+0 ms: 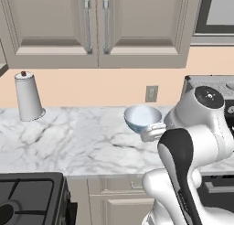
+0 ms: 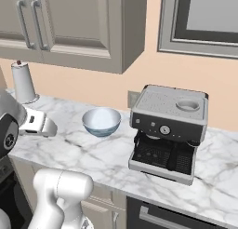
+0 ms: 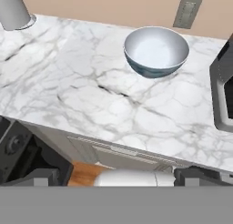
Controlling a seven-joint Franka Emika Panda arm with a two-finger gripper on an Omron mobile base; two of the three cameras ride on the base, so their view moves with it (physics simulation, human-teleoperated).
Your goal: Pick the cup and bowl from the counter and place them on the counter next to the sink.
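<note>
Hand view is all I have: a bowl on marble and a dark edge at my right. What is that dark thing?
Observer: An espresso machine, standing on the counter beside the bowl, apart from it.
Operator: Anything above the counter?
Observer: Beige wall cabinets with bar handles.
Operator: The white shape at my top left?
Observer: A tall white cylinder with a dark knob on top, near the wall.

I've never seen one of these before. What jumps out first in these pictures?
The big white robot arm fills the foreground. Beyond it, a glossy pale blue-white bowl sits alone on the white marble counter, near the back wall, just left of a grey coffee machine. A tall white cylinder with a dark knob stands far left.
</note>
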